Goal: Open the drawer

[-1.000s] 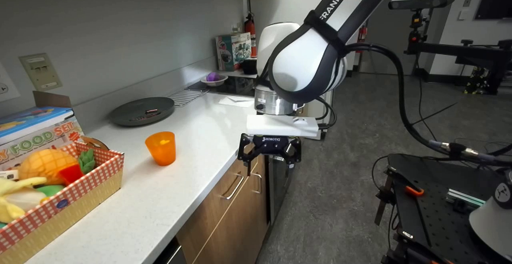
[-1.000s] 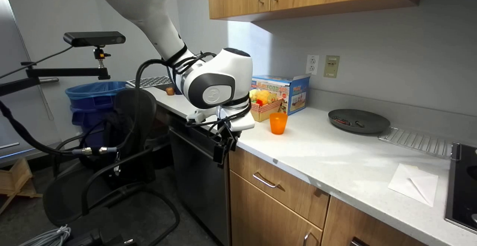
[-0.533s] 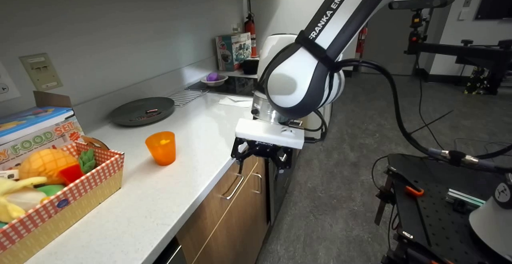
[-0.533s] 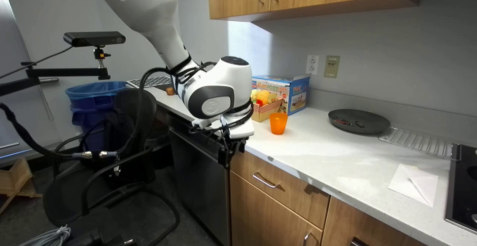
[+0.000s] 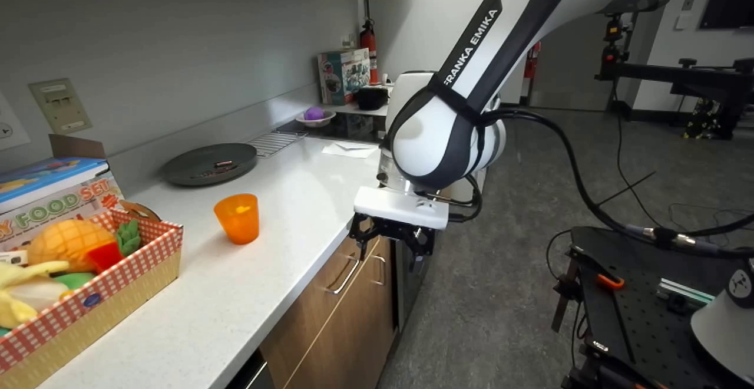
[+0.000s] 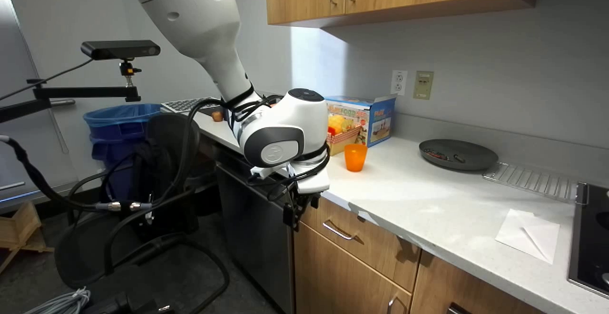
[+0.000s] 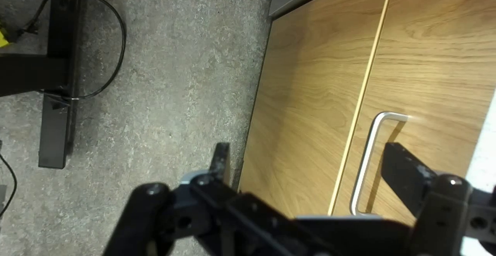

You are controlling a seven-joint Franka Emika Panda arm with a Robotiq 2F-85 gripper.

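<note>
The drawer [image 6: 376, 245] has a brown wood-grain front and sits shut under the counter; its front also shows in an exterior view [image 5: 306, 312] and in the wrist view [image 7: 438, 54]. Its silver bar handle [image 6: 338, 230] shows in both exterior views [image 5: 344, 278]. My gripper [image 5: 389, 254] is open and empty, tilted, at the drawer front near one end of the handle. In the wrist view, the handle [image 7: 366, 163] appears between the gripper's fingers [image 7: 307, 147], closer to the right finger. No contact is visible. The drawer's inside is hidden.
The counter [image 5: 283, 218] edge runs just above the drawer, beside the gripper. On it stand an orange cup [image 5: 237, 219], a basket of toy food [image 5: 118, 271] and a dark pan [image 5: 209, 164]. A dark appliance front [image 6: 257, 228] adjoins the drawer.
My gripper has moved down and tilted, and in an exterior view it has shifted slightly right toward the handle. The fingers stay open. The drawer has not moved.
</note>
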